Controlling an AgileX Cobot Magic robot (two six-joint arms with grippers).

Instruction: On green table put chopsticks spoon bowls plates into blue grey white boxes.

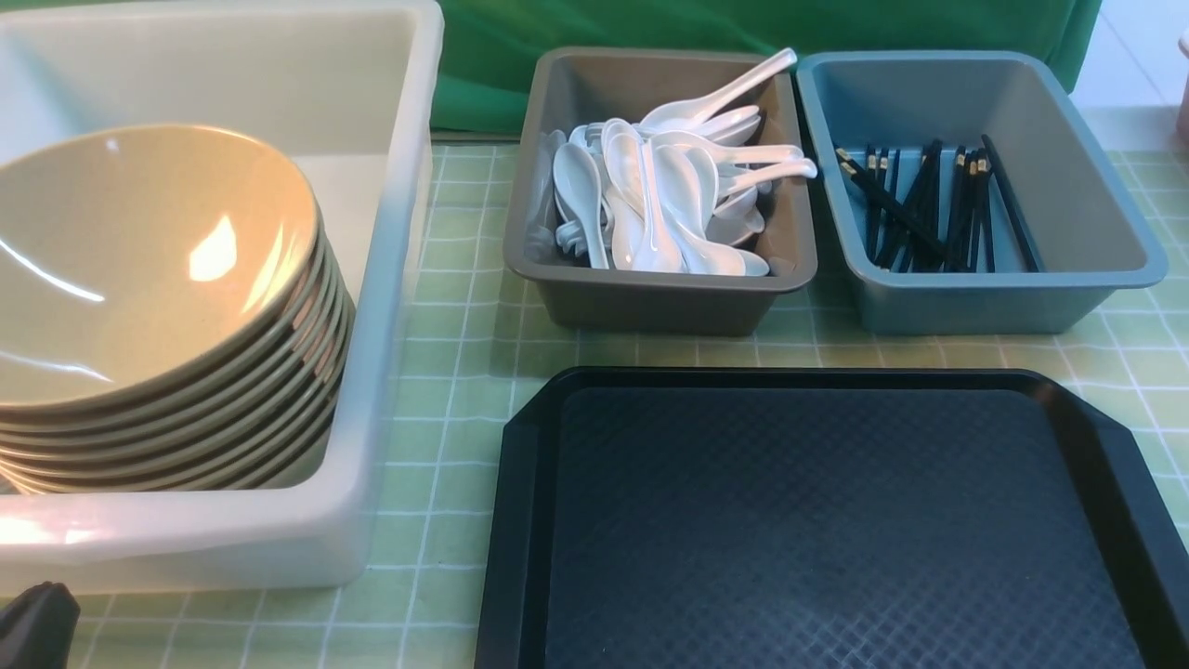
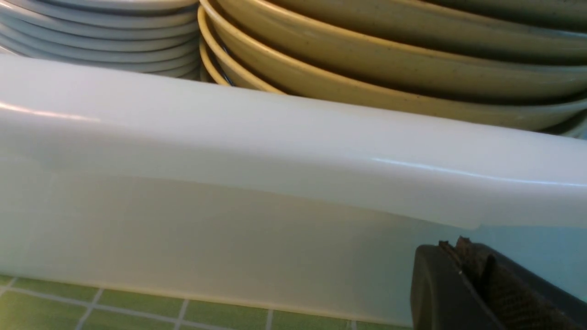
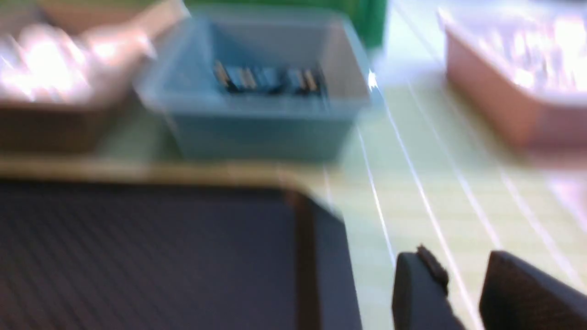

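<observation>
A stack of olive-tan bowls (image 1: pixel 158 307) leans in the big white box (image 1: pixel 390 279) on the green table (image 1: pixel 455 390). In the left wrist view the bowls (image 2: pixel 390 59) sit beside a stack of white plates (image 2: pixel 101 41) behind the white box wall (image 2: pixel 229 183). White spoons (image 1: pixel 664 190) fill the grey box (image 1: pixel 650 302). Black chopsticks (image 1: pixel 929 209) lie in the blue box (image 1: pixel 975 302). My left gripper (image 2: pixel 451 245) is shut and empty, low outside the white box; its tip shows in the front view (image 1: pixel 37 618). My right gripper (image 3: pixel 463 266) is open and empty over the table beside the tray.
An empty black textured tray (image 1: pixel 836 520) lies in front of the grey and blue boxes. In the blurred right wrist view the blue box (image 3: pixel 261 119) and a pink box (image 3: pixel 504 101) stand beyond the tray corner (image 3: pixel 312 220). A dark green cloth (image 1: pixel 650 28) hangs behind.
</observation>
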